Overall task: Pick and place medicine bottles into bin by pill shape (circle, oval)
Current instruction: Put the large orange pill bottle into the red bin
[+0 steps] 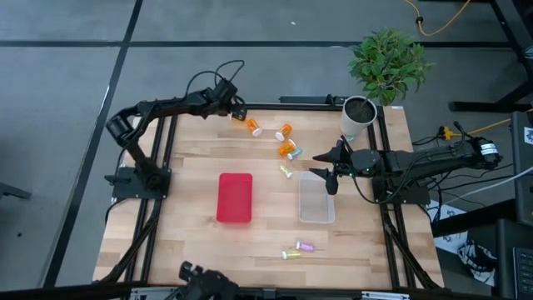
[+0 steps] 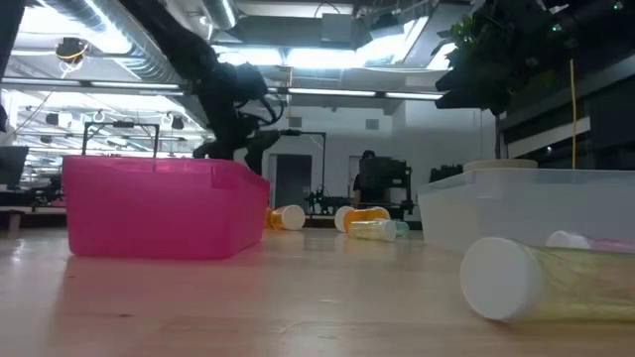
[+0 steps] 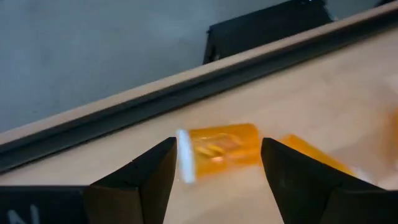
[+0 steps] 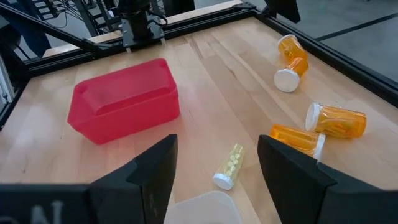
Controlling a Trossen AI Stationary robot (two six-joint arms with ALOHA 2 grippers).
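Several orange medicine bottles with white caps lie on their sides on the far part of the table, among them one [image 1: 252,127] near the far edge and another [image 1: 288,149] farther right. My left gripper [image 1: 239,110] hangs open at the far edge. In the left wrist view its fingers stand either side of an orange bottle [image 3: 219,149] lying just beyond their tips. A small yellow bottle [image 1: 286,171] lies mid-table. My right gripper [image 1: 329,165] waits open above the far corner of the clear bin [image 1: 316,200]. The red bin [image 1: 235,197] sits left of centre.
A pink bottle [image 1: 306,247] and a yellow-green bottle [image 1: 291,254] lie near the front edge. A white plant pot [image 1: 358,112] with a green plant [image 1: 388,60] stands at the far right corner. A dark metal frame [image 3: 186,93] borders the table.
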